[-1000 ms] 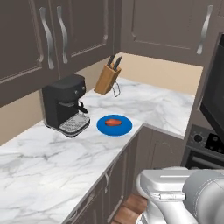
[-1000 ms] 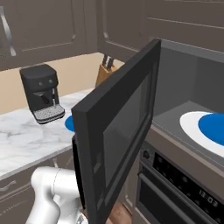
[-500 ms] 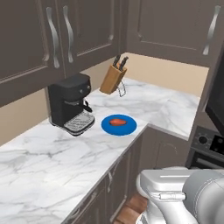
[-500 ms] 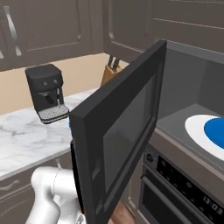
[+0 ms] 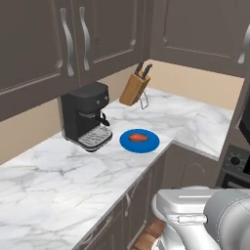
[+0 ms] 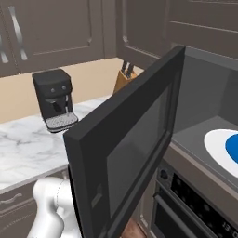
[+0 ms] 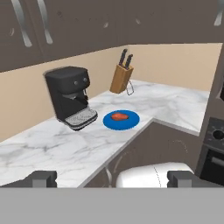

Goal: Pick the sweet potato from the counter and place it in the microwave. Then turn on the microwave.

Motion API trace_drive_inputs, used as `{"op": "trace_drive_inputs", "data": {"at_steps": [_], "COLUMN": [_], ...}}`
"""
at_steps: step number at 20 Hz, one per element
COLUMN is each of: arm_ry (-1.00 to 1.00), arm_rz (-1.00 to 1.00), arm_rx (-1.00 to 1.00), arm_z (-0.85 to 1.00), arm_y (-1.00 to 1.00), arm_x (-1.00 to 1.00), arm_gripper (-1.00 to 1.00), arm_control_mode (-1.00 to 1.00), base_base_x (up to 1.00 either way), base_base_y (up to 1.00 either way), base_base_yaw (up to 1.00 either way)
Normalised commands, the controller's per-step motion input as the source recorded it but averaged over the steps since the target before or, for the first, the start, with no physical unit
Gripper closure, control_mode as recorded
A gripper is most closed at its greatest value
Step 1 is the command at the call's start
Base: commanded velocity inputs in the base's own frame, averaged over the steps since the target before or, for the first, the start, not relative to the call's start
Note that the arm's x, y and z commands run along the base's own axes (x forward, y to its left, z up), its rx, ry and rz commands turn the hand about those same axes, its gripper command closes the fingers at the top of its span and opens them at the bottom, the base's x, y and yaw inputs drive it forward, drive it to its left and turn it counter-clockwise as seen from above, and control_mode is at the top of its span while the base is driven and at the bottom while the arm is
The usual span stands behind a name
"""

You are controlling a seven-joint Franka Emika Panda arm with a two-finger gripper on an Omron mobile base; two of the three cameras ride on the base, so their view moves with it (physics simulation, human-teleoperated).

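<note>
The sweet potato point(image 5: 140, 138) is a small reddish-orange lump lying on a round blue plate point(image 5: 153, 143) near the corner of the white marble counter point(image 5: 68, 190). The hand view looks at it from a distance: the sweet potato point(image 7: 118, 116) on its plate point(image 7: 132, 120), well beyond my gripper point(image 7: 112, 178). The gripper is open, its two dark fingertips point(image 7: 42, 178) far apart with nothing between them. The microwave point(image 6: 204, 97) stands with its dark glass door point(image 6: 135, 158) swung wide open. Inside is a white turntable point(image 6: 216, 145) with a blue disc on it.
A black coffee machine point(image 5: 87, 116) stands left of the plate, a wooden knife block point(image 5: 133, 89) behind it against the wall. An oven with knobs point(image 6: 200, 200) sits under the microwave. Dark cabinets hang above the counter point(image 7: 61, 151). The open microwave door juts out over the floor.
The whole scene has slid slightly to the right in both base views, so the base has moved. The things on the counter have kept their places. The gripper has stayed open.
</note>
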Motion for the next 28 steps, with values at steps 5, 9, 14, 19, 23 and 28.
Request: {"op": "trace_drive_inputs", "data": {"at_steps": [5, 9, 14, 19, 23, 28], "arm_ry": [0.00, 0.00, 0.00, 0.00, 0.00, 0.00], "arm_rz": [0.00, 0.00, 0.00, 0.00, 0.00, 0.00], "arm_rx": [0.00, 0.00, 0.00, 0.00, 0.00, 0.00], "arm_z": [0.00, 0.00, 0.00, 0.00, 0.00, 0.00], "arm_y": [0.00, 0.00, 0.00, 0.00, 0.00, 0.00], "arm_x": [0.00, 0.00, 0.00, 0.00, 0.00, 0.00], "arm_gripper": [-1.00, -1.00, -1.00, -1.00, -1.00, -1.00], "arm_control_mode": [1.00, 1.00, 1.00, 1.00, 1.00, 1.00], "base_base_x": [0.34, 0.38, 0.34, 0.27, 0.36, 0.12], "base_base_y": [0.00, -0.01, -0.01, 0.00, 0.00, 0.00], "base_base_yaw": [0.10, 0.08, 0.07, 0.02, 0.04, 0.00]}}
